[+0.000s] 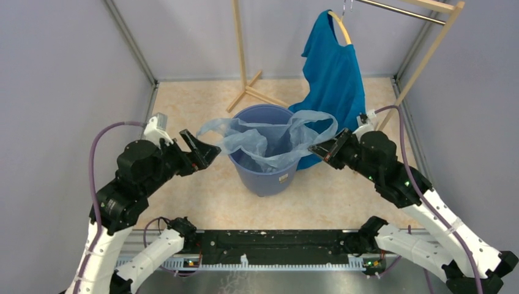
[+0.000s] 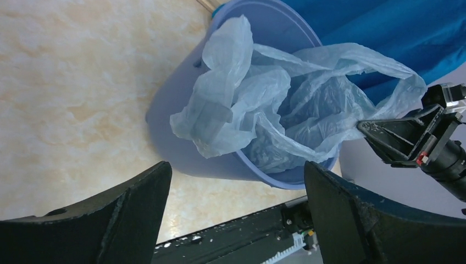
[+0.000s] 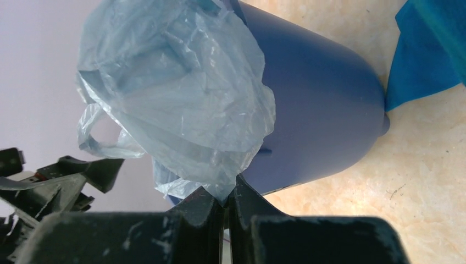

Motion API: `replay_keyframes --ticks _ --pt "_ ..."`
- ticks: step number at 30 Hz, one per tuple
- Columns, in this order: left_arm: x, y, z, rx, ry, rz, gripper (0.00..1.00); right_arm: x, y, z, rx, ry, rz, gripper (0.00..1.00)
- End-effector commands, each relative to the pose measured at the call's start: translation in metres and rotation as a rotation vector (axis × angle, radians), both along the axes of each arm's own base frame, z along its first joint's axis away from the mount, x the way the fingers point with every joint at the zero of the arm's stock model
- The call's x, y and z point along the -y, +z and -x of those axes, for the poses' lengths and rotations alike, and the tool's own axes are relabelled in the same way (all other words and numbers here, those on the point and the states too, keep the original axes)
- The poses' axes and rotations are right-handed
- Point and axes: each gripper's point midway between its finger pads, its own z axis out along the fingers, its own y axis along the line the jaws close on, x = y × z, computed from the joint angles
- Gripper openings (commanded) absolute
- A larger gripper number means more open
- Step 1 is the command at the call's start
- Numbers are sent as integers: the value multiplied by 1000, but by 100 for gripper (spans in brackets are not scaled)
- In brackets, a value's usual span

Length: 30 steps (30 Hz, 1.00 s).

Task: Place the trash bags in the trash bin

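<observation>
- I note a crinkly, translucent pale blue-grey plastic bag [image 1: 269,138] sagging into the round, tapered blue plastic bin [image 1: 264,177].
- Right claw [image 1: 318,149], at the bin's 3 o'clock, pinches the bag's edge; left claw [image 1: 205,147], at 9 o'clock, gapes wide.

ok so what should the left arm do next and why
Probably bring the open left fingers onto the loose left flap of the trash bag and pinch it. The right fingers clamp its right edge, while that flap hangs outside the trash bin rim, held by nothing.
</observation>
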Motion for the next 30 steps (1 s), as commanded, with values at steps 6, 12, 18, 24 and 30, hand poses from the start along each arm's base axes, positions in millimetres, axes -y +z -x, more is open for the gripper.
replay_keyframes --ticks 6,12,18,24,30 --pt "29 -10 -29 -20 -8 136 78 8 14 -1 70 -18 -12 4" --pt "10 -14 -40 7 73 23 26 9 9 3 85 7 21 6" --pt "7 -15 -19 1 -1 -28 5 9 8 25 153 151 105 0" --pt "1 -47 14 -103 -69 -79 0 7 -15 57 143 306 128 0" --pt "5 -64 28 -127 -98 -33 0 6 -30 65 117 337 129 0"
